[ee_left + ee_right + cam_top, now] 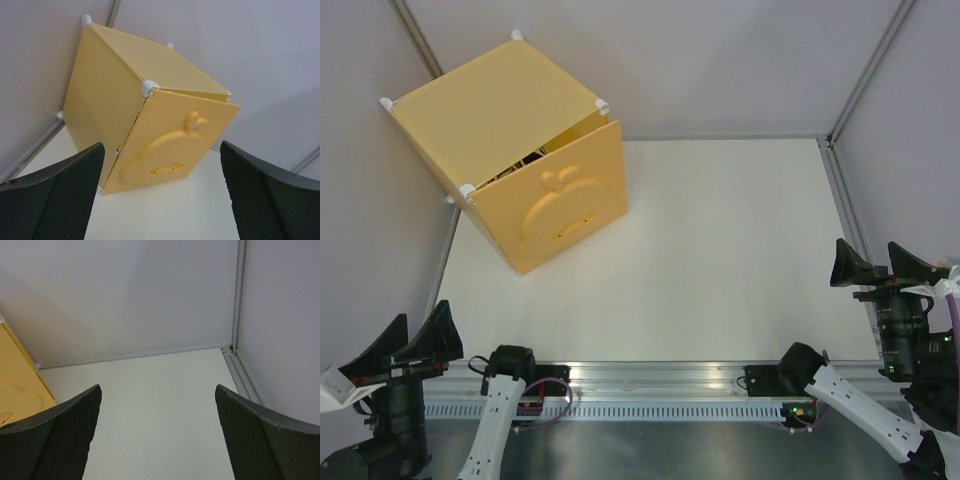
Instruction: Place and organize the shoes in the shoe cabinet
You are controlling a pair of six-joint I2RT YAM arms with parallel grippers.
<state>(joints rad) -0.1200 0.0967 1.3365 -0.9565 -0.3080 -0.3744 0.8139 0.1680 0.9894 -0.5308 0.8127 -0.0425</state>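
Observation:
The yellow shoe cabinet (500,110) stands at the far left of the table, its embossed door (552,200) almost shut with a narrow gap at the top edge. It also shows in the left wrist view (145,115) and at the left edge of the right wrist view (15,385). A dark sliver shows through the gap; no shoe can be made out anywhere. My left gripper (405,345) is open and empty at the near left, well short of the cabinet. My right gripper (885,268) is open and empty at the near right.
A white table (720,250) with grey walls behind and on both sides. A metal rail (855,240) runs along the right edge and another along the near edge by the arm bases.

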